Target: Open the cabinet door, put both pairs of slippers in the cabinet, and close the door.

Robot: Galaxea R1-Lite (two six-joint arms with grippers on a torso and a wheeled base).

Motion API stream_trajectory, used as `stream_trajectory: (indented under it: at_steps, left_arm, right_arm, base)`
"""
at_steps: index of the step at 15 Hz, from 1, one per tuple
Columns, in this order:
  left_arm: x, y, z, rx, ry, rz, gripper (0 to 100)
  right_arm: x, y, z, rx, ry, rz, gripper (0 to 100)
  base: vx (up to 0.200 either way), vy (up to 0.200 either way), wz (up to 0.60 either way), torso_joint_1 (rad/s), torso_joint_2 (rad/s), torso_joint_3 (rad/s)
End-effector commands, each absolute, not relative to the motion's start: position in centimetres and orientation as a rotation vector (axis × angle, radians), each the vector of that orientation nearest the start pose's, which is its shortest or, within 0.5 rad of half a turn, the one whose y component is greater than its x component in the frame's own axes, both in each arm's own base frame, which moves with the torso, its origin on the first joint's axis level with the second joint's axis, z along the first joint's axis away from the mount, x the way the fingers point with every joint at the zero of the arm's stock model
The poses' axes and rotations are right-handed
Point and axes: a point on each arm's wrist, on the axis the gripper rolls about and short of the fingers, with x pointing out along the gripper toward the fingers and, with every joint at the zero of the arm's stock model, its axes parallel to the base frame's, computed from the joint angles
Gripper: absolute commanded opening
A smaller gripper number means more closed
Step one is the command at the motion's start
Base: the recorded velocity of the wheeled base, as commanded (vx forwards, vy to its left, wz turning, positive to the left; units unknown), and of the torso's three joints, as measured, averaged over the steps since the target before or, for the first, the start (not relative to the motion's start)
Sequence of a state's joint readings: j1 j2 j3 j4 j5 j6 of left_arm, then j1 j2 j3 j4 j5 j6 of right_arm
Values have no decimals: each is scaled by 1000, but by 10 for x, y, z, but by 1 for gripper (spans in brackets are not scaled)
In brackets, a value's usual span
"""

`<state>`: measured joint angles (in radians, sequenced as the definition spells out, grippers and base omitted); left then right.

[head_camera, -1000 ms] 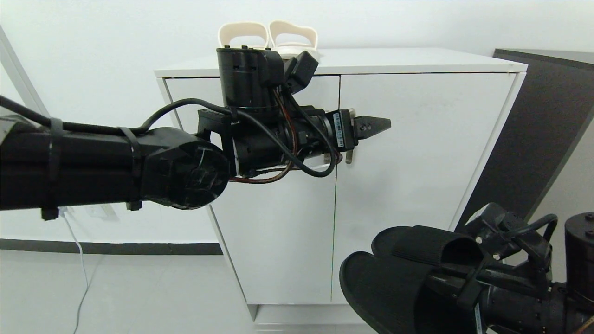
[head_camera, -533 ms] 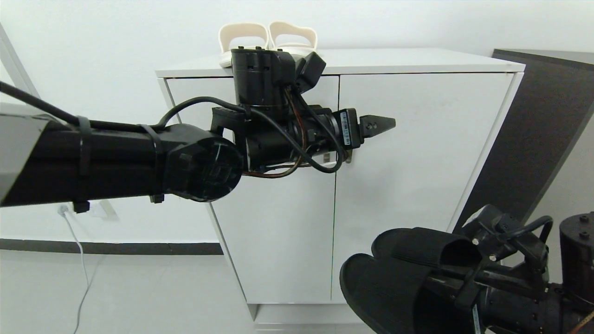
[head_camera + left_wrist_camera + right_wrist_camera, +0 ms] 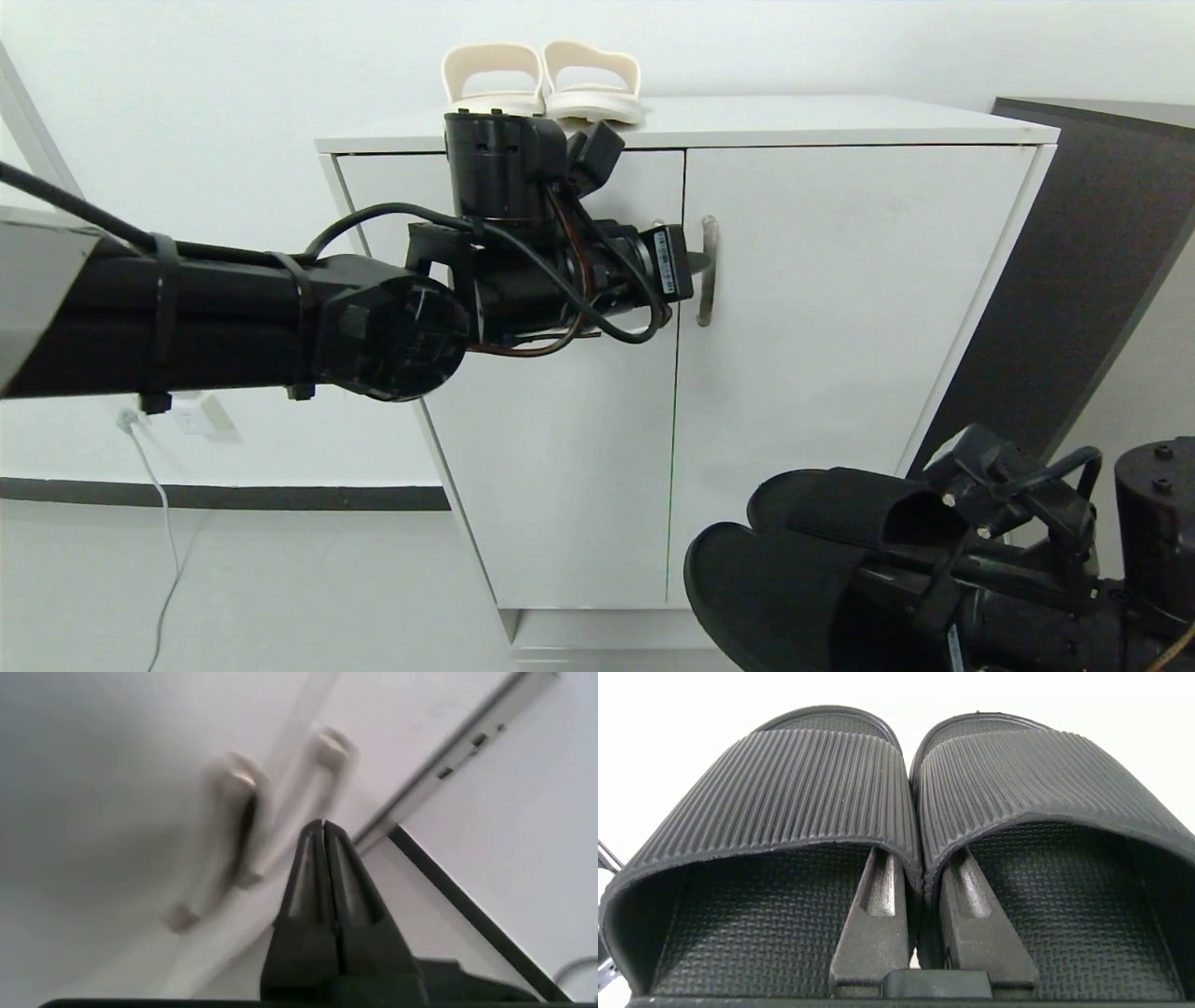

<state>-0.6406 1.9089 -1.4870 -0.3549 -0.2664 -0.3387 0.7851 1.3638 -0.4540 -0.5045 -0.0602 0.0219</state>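
Note:
The white cabinet (image 3: 840, 308) stands with both doors closed. A white pair of slippers (image 3: 541, 79) rests on its top at the left. My left gripper (image 3: 323, 829) is shut with nothing in it, its tip just short of the two metal door handles (image 3: 234, 821) at the centre seam. In the head view, the right door's handle (image 3: 709, 271) shows just past the left gripper (image 3: 693, 265). At the lower right my right gripper (image 3: 923, 863) is shut on the black pair of slippers (image 3: 803, 551), one finger under each strap, pinching their inner sides together.
A dark grey panel (image 3: 1102, 261) stands right of the cabinet. Left of it, a wall socket (image 3: 201, 420) and a cable (image 3: 163, 560) hang over the pale floor, and a black skirting strip (image 3: 224, 499) runs along the wall.
My left gripper has drawn back to the left, so its tip no longer reaches past the right door's handle, which is now uncovered. The right arm with the black slippers has sunk slightly.

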Motion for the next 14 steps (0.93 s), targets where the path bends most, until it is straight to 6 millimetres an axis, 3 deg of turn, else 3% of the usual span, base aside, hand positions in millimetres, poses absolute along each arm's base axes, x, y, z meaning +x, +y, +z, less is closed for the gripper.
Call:
stream_trajectory:
  at_steps: [1,5,10,11,14]
  left_arm:
    - [299,-231,282,-305,207,-894,0]
    - [276,-226,289,-304,206,-926,0]
    - [278,-225,285,-302,223,-919,0]
    - [280,-225,284,-302,226,-916,100]
    - [289,-226,283,-307,230,-932,100]
  right_arm:
    - [142,140,161,-151,388,711,0]
    - [135,136,161,-136,391,796,0]
    - [135,137,160,-138,395,791,0]
    - [136,137,160,-139,396,790,0]
    - [136,137,160,-139,396,788,0]
  base:
    - [0,0,0,0,0,0]
    - [0,0,0,0,0,0]
    - [0,0,0,0,0,0]
    - [0,0,0,0,0,0]
    - [0,0,0,0,0,0]
